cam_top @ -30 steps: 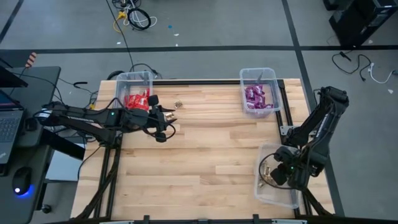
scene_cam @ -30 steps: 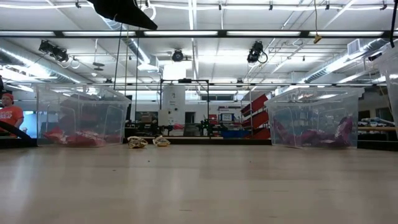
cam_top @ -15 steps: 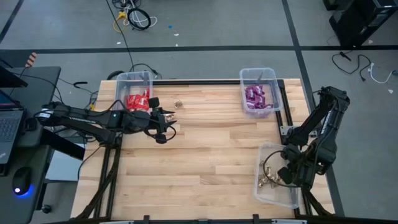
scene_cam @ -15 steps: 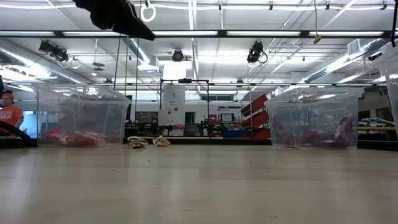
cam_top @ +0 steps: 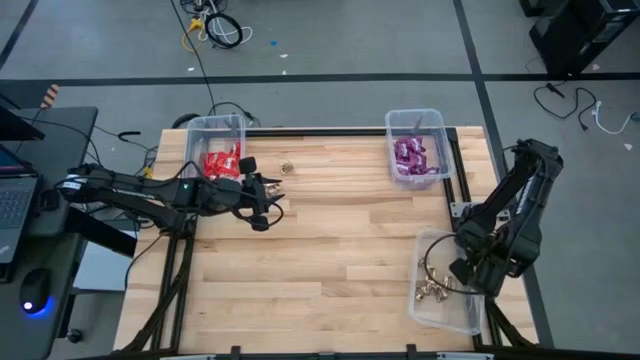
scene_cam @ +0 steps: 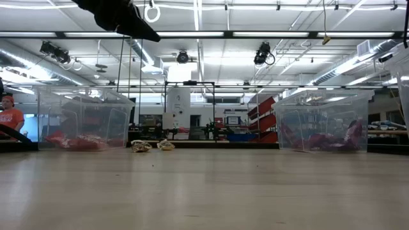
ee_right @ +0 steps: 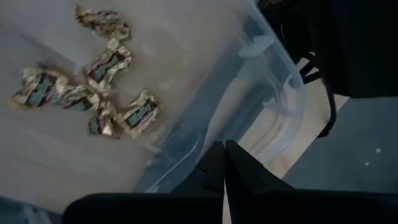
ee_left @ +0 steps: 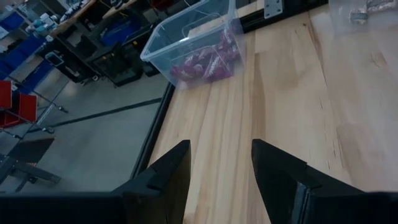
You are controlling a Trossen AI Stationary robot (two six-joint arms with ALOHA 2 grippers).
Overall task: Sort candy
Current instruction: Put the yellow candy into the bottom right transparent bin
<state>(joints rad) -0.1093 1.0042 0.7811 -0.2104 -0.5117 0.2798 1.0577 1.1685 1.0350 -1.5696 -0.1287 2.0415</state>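
While both arms hang above the wooden counter (cam_top: 330, 240), the candy lies sorted by kind in three clear bins.

Item 1: red packets (cam_top: 220, 162), flat, heaped in the clear bin (cam_top: 190, 135) at the upper left of the high view; their long axes lie mixed, no single direction readable. In the low view they show as a low red heap (scene_cam: 77, 142) in the left bin.

Item 2: purple packets (cam_top: 412, 155), flat, piled in the bin (cam_top: 445, 150) at the upper right of the high view; the pile's long axis runs top to bottom of that frame.

Item 3: gold foil pieces (ee_right: 93, 87), small, twisted ends, in the bin (cam_top: 425, 310) at the lower right of the high view. Seen from the right wrist they lie on the bin floor in a loose cluster, long axes pointing different ways.

Item 4: loose gold pieces (scene_cam: 152, 145), two, on the counter between the far bins in the low view, just beside each other.

Left hand (cam_top: 272, 198): centre left of the high view, beside the red bin, fingers (ee_left: 168, 180) parted, nothing between them.

Right hand (ee_right: 224, 163): above the lower-right bin, fingers pressed together, holding nothing.
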